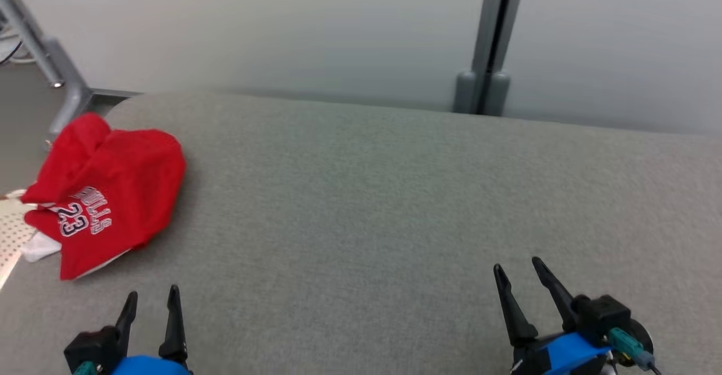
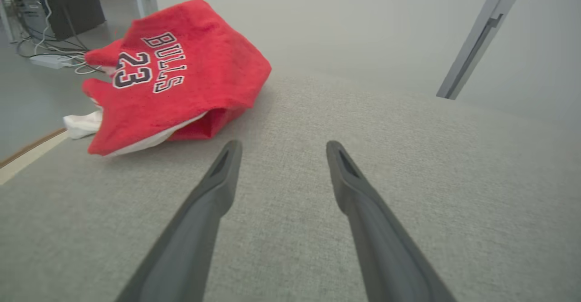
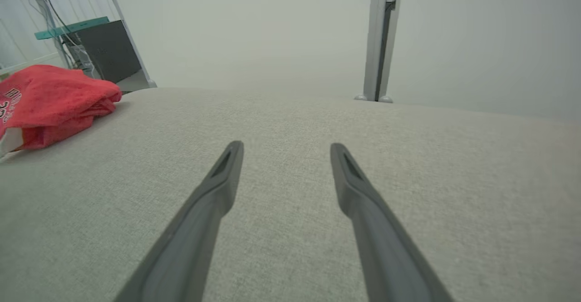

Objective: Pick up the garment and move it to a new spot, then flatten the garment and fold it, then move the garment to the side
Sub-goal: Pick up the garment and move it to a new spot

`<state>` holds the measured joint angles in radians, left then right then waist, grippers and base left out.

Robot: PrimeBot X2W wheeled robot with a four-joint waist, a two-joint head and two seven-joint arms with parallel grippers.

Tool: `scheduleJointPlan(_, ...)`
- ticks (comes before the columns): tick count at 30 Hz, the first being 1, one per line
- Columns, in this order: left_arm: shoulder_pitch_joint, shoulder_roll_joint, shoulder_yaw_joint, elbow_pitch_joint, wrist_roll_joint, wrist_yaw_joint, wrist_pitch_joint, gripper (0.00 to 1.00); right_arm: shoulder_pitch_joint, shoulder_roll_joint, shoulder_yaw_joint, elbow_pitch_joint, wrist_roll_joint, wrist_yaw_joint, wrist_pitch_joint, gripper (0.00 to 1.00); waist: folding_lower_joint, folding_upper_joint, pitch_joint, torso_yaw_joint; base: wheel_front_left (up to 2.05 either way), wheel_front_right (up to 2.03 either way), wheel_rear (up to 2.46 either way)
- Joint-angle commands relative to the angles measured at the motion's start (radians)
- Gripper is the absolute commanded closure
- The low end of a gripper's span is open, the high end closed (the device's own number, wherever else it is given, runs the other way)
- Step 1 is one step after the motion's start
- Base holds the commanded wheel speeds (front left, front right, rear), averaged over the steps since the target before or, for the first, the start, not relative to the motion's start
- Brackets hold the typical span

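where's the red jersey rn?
The red jersey lies bunched at the left edge of the grey table in the head view, ahead and to the left of the open left gripper, which is not touching it.

The garment point(image 1: 121, 177) is a red jersey lettered BULLS 23 in dark, white-edged print, with a white layer peeping out along its lower hem. It lies crumpled in a loose, half-folded heap, print facing up, at about nine o'clock on the grey fabric surface point(image 1: 395, 223), right at its edge.
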<state>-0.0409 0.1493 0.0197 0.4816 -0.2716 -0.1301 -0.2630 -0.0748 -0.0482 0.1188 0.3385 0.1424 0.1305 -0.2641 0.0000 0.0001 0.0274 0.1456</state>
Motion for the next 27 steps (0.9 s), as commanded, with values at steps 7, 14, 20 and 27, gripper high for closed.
scheduleJointPlan(7, -0.004, 0.009, 0.033, 0.054, -0.009, -0.001, -0.003, 0.0, -0.03, -0.004, 0.022, 0.028, 0.0, 0.0, 0.0, 0.0, 0.0, -0.0001, 0.045, 0.213, 0.0, 0.0, 0.0)
scheduleJointPlan(14, -0.007, 0.008, 0.062, 0.091, -0.002, -0.001, -0.003, 0.0, -0.045, -0.005, 0.052, 0.047, 0.013, 0.0, 0.0, 0.0, 0.0, -0.0001, 0.042, 0.306, 0.0, 0.0, 0.0)
scheduleJointPlan(20, -0.027, 0.011, 0.067, 0.101, -0.014, -0.001, -0.003, 0.0, -0.059, -0.005, 0.072, 0.06, 0.007, 0.0, -0.001, 0.0, 0.0, -0.0001, 0.065, 0.322, 0.0, 0.0, 0.0)
scheduleJointPlan(27, -0.116, 0.031, 0.066, 0.144, -0.032, -0.001, -0.003, 0.0, -0.089, -0.005, 0.07, 0.077, -0.04, 0.0, -0.001, 0.0, 0.0, -0.0001, 0.137, 0.291, 0.0, 0.0, 0.0)
